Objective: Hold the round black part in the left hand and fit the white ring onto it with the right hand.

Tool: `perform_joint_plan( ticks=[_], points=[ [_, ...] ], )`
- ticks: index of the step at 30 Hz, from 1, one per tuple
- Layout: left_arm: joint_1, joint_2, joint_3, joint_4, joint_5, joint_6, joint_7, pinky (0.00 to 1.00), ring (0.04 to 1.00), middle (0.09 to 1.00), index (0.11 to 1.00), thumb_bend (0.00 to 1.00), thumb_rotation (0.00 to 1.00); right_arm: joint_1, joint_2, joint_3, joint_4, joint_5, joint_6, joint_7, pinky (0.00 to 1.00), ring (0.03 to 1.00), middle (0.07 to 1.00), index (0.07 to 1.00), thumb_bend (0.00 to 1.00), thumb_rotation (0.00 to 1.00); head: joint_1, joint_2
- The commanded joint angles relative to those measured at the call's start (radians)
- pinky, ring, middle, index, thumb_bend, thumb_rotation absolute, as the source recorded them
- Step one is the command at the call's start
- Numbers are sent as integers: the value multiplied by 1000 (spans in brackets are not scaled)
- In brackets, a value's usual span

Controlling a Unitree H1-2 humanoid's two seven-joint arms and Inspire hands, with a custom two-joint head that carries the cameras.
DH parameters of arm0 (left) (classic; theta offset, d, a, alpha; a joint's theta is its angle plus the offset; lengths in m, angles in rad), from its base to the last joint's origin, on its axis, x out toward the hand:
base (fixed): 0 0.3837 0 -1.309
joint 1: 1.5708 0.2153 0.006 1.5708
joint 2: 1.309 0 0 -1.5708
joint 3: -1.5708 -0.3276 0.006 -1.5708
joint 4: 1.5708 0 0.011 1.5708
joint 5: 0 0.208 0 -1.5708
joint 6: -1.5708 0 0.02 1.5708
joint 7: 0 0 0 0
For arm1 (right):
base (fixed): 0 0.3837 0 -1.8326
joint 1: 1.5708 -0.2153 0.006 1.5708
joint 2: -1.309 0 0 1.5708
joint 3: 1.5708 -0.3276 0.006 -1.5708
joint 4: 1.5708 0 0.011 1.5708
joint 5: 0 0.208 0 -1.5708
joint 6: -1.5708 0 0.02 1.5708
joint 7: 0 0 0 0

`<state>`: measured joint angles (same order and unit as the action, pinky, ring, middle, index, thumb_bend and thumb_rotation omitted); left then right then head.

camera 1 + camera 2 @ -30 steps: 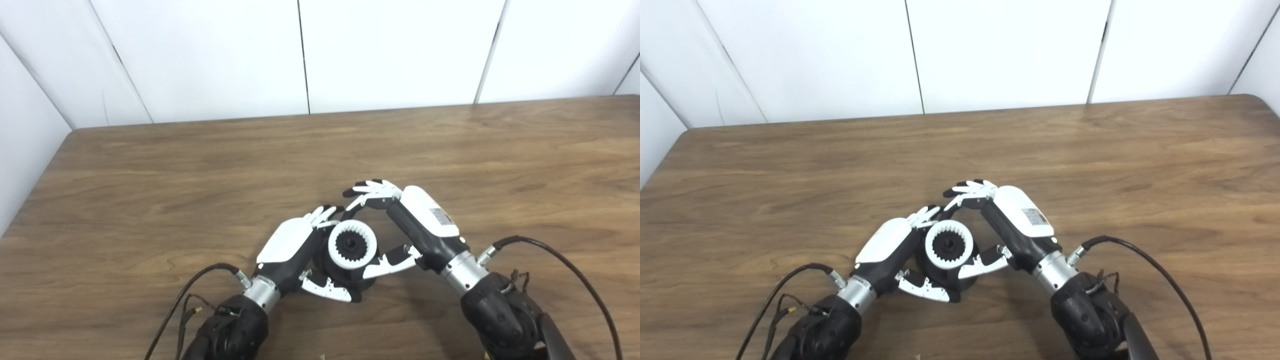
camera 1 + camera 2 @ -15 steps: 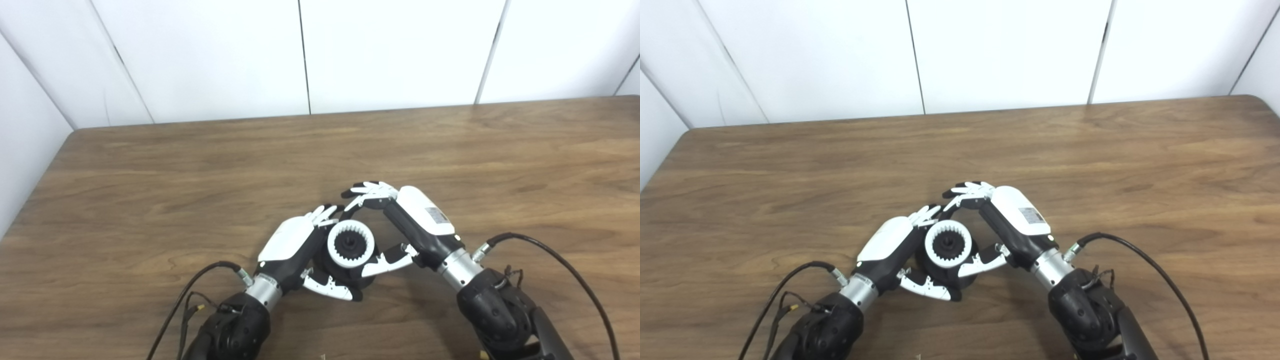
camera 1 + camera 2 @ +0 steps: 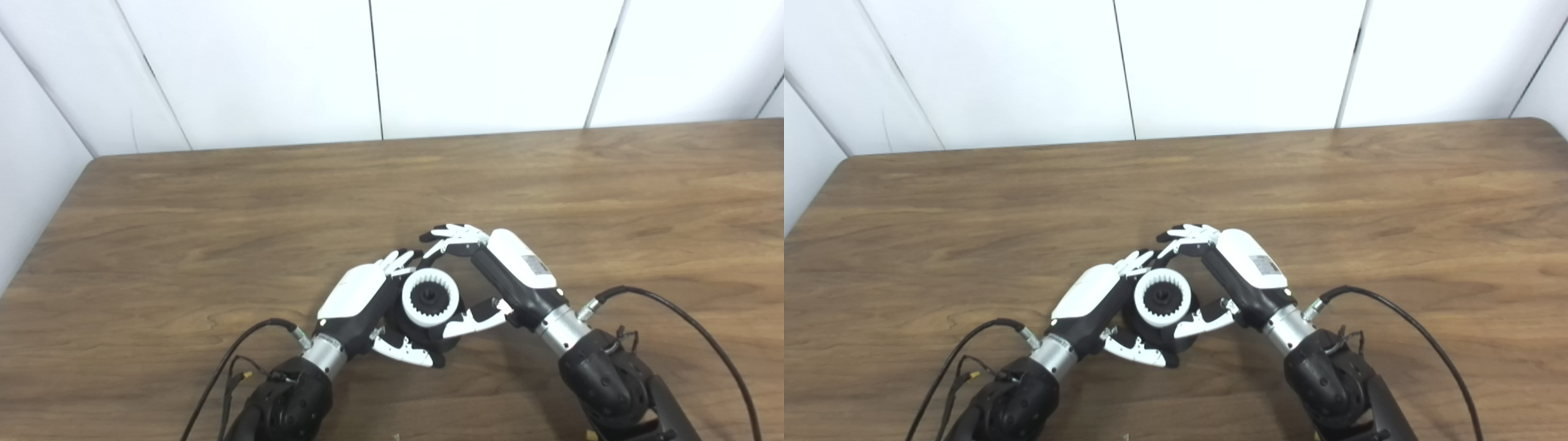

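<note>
Fingers (image 3: 398, 262) of the left hand (image 3: 358, 297) curl behind the round black part (image 3: 422, 331), so most of their length is hidden, and the lower body of that part is largely covered by both thumbs. Both forearms are cut off by the bottom edge of the frame. Whether the right hand's fingertips touch anything at the far side cannot be made out.

There is one round black part, one white ring (image 3: 430, 298), two hands and one wooden table (image 3: 245, 202).

The left hand, at lower centre, is closed around the black part, its thumb running under the near side and its fingers wrapped round the far left side. The white ring, toothed on its inner edge, sits on top of the black part, with a dark hub showing through its middle. The right hand (image 3: 508, 275) lies just right of the ring, its thumb reaching in against the ring's lower right rim and its fingers (image 3: 453, 234) arched over the far side, spread somewhat apart; it cups the ring rather than clamps it firmly.
</note>
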<state>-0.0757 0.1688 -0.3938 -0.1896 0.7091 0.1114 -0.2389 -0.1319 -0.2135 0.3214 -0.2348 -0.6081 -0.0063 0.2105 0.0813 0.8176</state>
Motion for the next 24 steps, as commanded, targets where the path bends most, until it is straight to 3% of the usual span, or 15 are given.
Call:
perform_joint_plan(
  ticks=[1, 3, 5, 19, 24],
  points=[
    [-7, 10, -4, -18, 10, 8, -13, 974, 1000, 977, 710, 987, 270, -24, -36, 4, -11, -37, 66, 73, 921, 920, 866, 497, 514, 173, -1, 1],
    [-8, 11, -3, -20, 10, 9, -15, 974, 1000, 977, 711, 983, 266, -28, -48, 8, -27, -36, 89, 101, 935, 942, 903, 695, 780, 421, 0, 2],
    [-9, 12, -3, -20, 10, 9, -15, 974, 1000, 977, 711, 983, 262, -28, -55, 6, -38, -34, 97, 114, 935, 946, 912, 739, 842, 474, 1, 3],
    [-12, 16, -1, -21, 8, 11, -21, 964, 1000, 975, 713, 978, 277, -24, -65, 5, -47, -29, 101, 116, 904, 936, 919, 786, 898, 508, -2, 5],
    [-13, 16, 0, -17, 7, 8, -18, 963, 1000, 973, 708, 981, 276, -30, -70, 8, -54, -25, 124, 151, 937, 964, 946, 878, 937, 494, -4, 2]
  ],
)
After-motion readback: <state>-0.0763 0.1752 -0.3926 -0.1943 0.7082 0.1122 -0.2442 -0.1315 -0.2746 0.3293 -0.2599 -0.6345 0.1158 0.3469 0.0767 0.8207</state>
